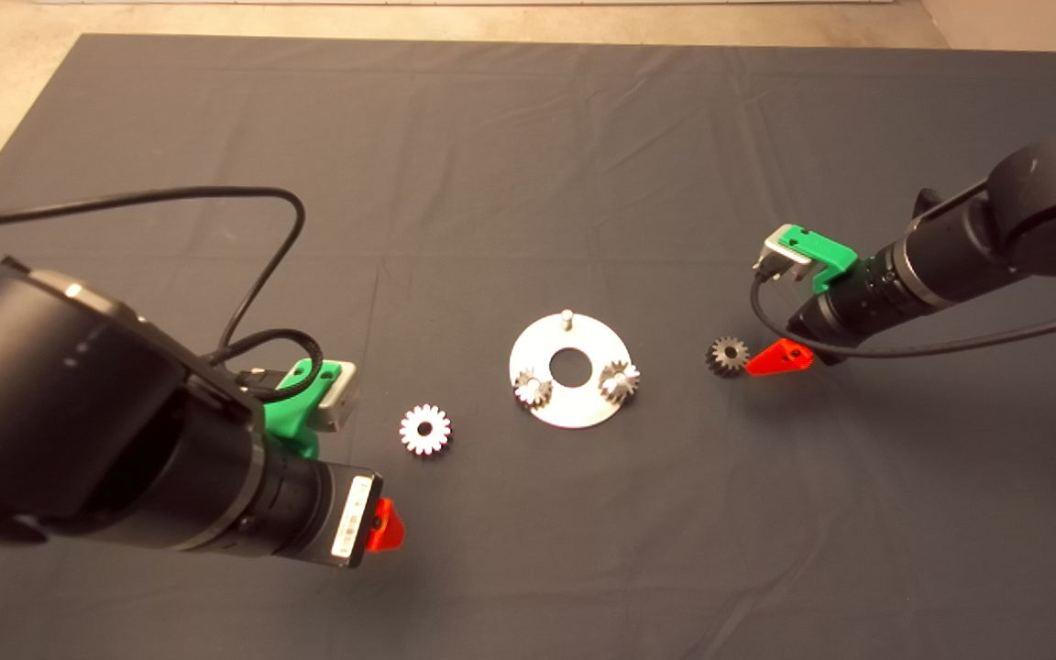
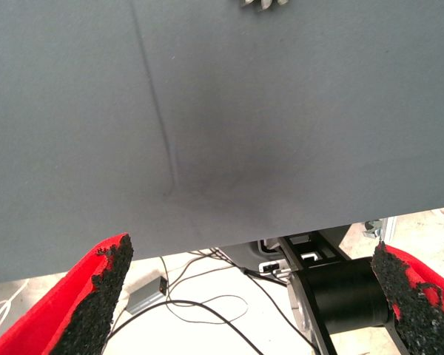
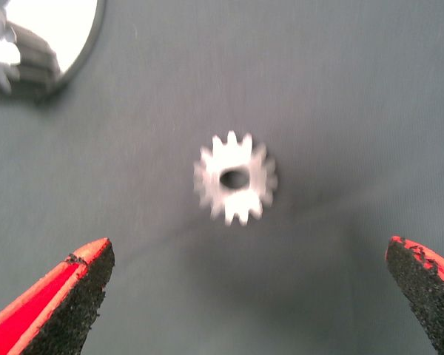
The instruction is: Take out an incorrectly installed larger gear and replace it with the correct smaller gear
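head view, mat (image 1: 528, 137): near corners cut off
left gripper (image 1: 388, 526): low left, spread wide, empty; one finger hidden
right gripper (image 3: 251, 296): wide apart, empty, smaller gear (image 1: 727, 356) lying ahead between its fingers
plate (image 1: 570, 403): two small gears, one bare peg
larger gear (image 1: 425, 429): flat on mat, left of plate

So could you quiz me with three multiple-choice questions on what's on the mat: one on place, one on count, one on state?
1. Where does the larger gear lie?
A. on the round plate
B. on the mat, between plate and left hand
C. in the right hand

2. How many gears sit on the round plate?
A. none
B. two
C. four

3. How is the right hand?
A. open, smaller gear loose ahead
B. shut on it
C. shut, empty

Answers: 1 B, it rests flat on the mat near the left hand. 2 B, two sit on pins, one pin bare. 3 A, the fingers stand wide apart.
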